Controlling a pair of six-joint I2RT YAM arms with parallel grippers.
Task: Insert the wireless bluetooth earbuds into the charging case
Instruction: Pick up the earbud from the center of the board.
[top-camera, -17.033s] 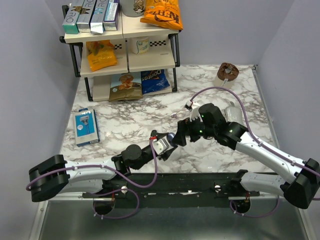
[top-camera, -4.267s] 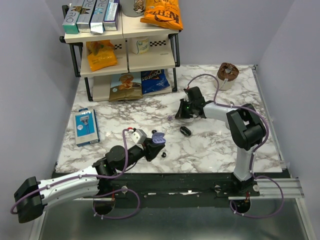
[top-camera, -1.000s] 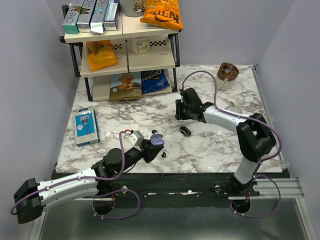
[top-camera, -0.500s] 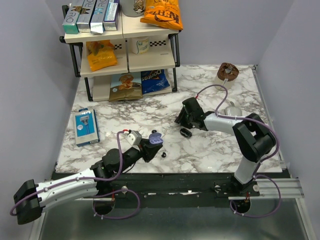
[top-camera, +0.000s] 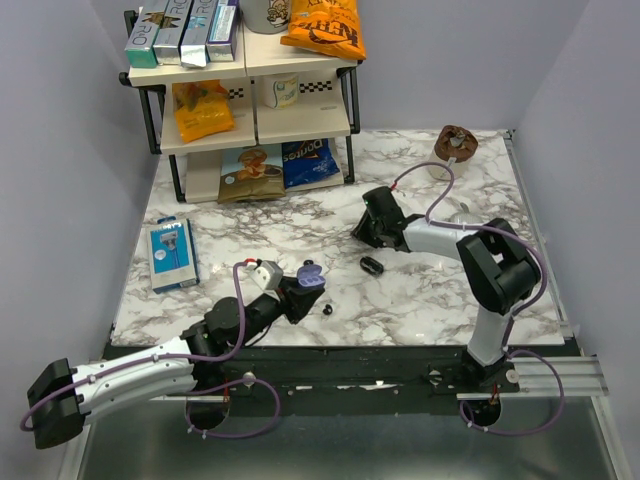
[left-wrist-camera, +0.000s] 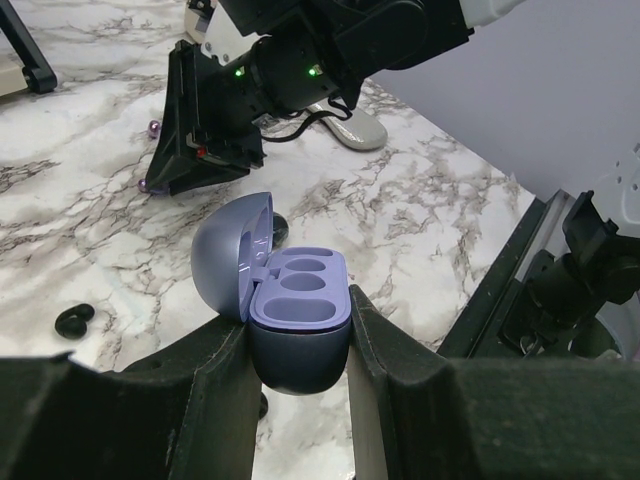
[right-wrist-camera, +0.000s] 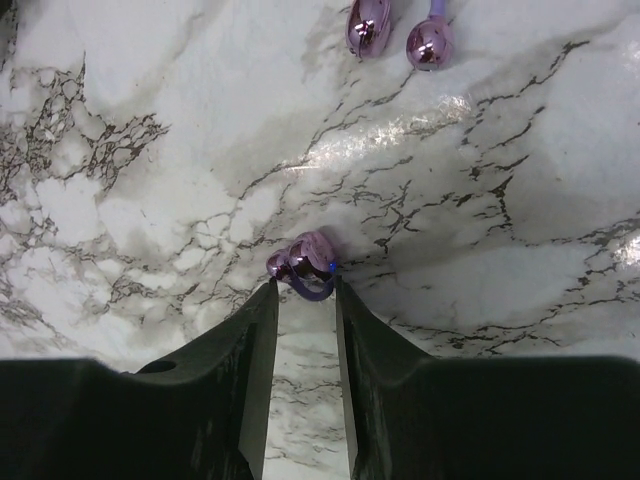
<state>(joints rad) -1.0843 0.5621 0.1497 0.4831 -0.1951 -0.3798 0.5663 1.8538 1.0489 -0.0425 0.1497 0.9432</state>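
Left wrist view shows the charging case (left-wrist-camera: 298, 320) clamped at its base by the left gripper (left-wrist-camera: 298, 345). It is lifted off the marble tabletop (top-camera: 250, 250) with the lid hinged back and both wells facing up and empty. That looks like a deliberate fixture: an opening held steady and level so the other arm can drop pieces in from above. Neither earbud is seated yet. One black earbud (top-camera: 372, 265) lies on the marble near the case, on its far side. The second black earbud (top-camera: 327, 310) lies just beside the case, on its near right side. The right gripper is beyond the case, low at the surface, jaws drawn narrow with a slim gap. Its tips flank the near edge of a small glossy purple piece (right-wrist-camera: 303, 255); whether they actually pinch it I cannot tell. Two similar purple beads (right-wrist-camera: 368, 24) lie farther out. The marble is white with grey veins and glossy enough to show glare, so small smooth pieces will likely skid when nudged. Plain grey walls close in the table. Far left of the case stands a shelf rack (top-camera: 250, 70) stocked with snack bags, and a blue packet (top-camera: 172, 255) lies to its left.
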